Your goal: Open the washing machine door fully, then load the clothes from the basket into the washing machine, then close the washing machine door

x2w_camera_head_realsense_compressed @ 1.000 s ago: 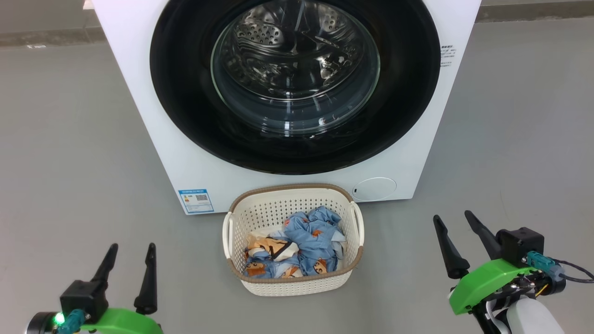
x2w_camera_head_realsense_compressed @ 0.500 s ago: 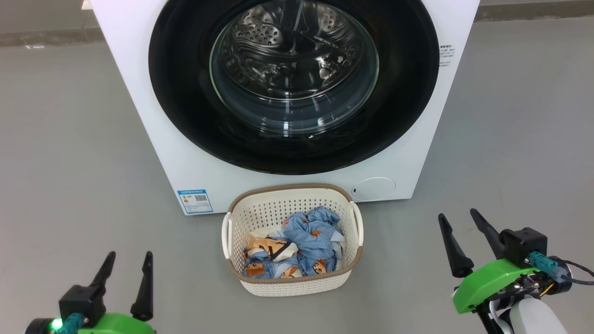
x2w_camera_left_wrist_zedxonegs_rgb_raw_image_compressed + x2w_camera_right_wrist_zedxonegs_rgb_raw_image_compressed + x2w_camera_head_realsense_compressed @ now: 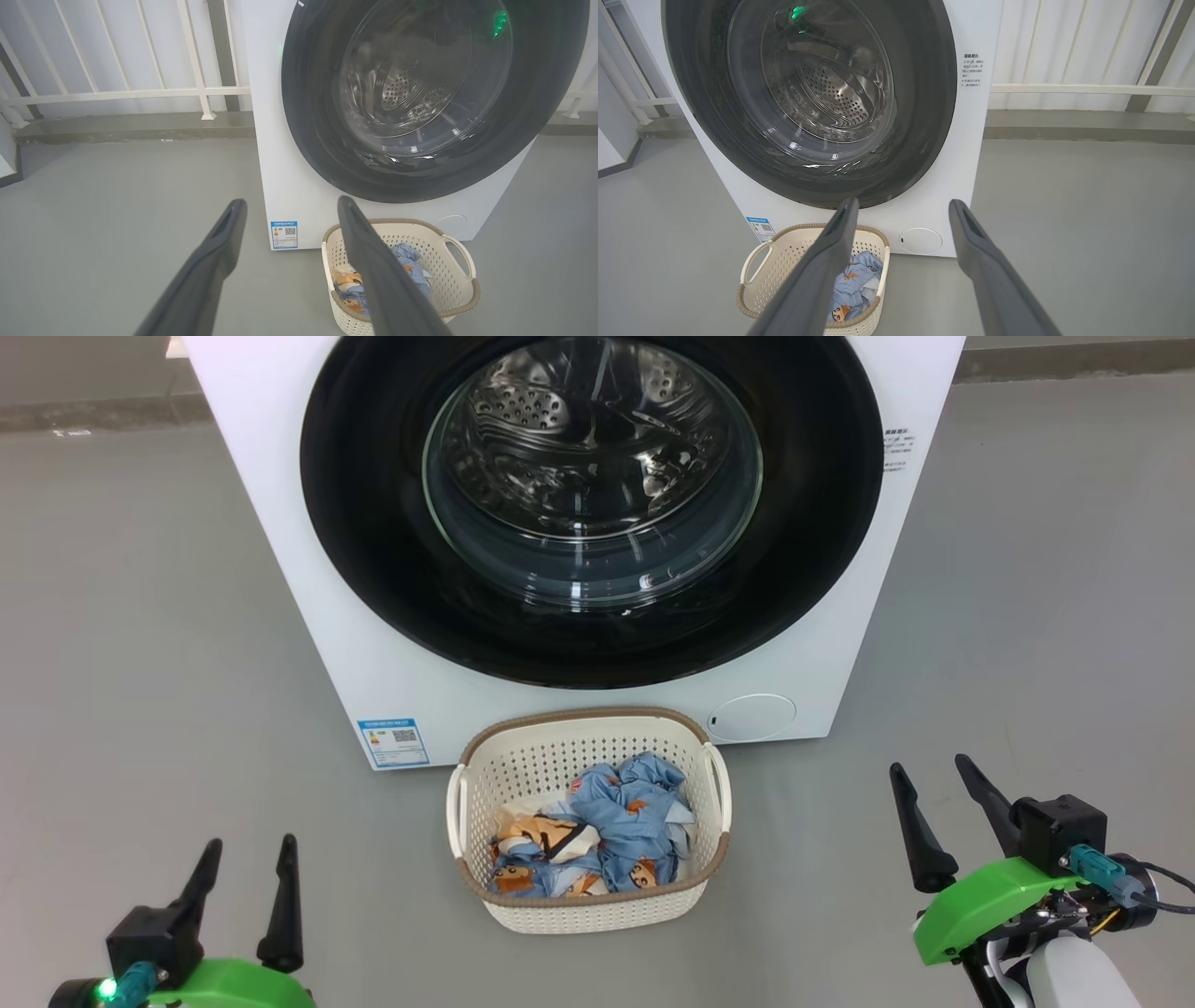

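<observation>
The white washing machine (image 3: 392, 644) stands ahead with its black-rimmed washing machine door (image 3: 373, 523) shut against its front; the steel drum shows through the glass. On the floor just in front sits the cream basket (image 3: 485, 775) holding the blue and cream clothes (image 3: 616, 831). My left gripper (image 3: 250, 846) hangs open at the lower left, well left of the basket. At the lower right my right gripper (image 3: 932, 767) is open too, apart from everything. In the left wrist view the door (image 3: 317, 116), basket (image 3: 460, 254) and gripper (image 3: 292, 201) show; in the right wrist view the door (image 3: 700, 107), basket (image 3: 759, 261) and gripper (image 3: 903, 201).
Grey floor (image 3: 140, 663) spreads on both sides of the machine. A white railing (image 3: 117, 91) on a low concrete kerb (image 3: 131, 128) runs behind it, seen also as railing (image 3: 1087, 88). A blue label (image 3: 393, 740) and a round filter cap (image 3: 752, 717) sit low on the machine's front.
My left gripper has dropped lower and slightly left in the head view. My right gripper has drifted a little right. Door, basket and clothes are unmoved.
</observation>
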Tool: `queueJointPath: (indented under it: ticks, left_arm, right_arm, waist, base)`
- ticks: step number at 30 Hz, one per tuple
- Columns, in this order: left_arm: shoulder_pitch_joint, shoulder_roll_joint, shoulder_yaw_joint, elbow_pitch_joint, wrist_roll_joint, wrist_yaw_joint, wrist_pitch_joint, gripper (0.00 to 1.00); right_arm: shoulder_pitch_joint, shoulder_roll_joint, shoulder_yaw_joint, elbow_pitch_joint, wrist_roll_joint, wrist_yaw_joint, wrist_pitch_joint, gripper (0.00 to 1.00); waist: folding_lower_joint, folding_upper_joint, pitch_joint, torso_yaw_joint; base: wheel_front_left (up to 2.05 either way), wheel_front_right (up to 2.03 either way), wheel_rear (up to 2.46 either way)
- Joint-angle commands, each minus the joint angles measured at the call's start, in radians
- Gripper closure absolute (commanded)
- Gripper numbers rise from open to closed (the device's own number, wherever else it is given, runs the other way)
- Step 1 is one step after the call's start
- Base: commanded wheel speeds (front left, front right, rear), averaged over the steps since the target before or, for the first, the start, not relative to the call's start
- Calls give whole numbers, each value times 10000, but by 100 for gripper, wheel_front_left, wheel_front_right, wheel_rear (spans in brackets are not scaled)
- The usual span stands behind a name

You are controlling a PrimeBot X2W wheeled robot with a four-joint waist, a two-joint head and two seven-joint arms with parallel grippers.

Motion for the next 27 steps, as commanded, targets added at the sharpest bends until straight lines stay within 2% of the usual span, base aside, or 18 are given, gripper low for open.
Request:
queueJointPath:
  ticks: [1,27]
  left_arm:
    - [-407,219,398,-286,-88,54,-132,0]
    - [-600,374,480,-71,-54,-118,-132,0]
  right_arm:
    - [-290,-7,182,-248,-35,16,-75,0]
    - [-349,196,-209,-196,-292,16,-207,0]
  waist:
    - [-1,0,2,-2]
    - [-1,0,60,103]
  base:
    - [0,0,0]
    - [0,0,0]
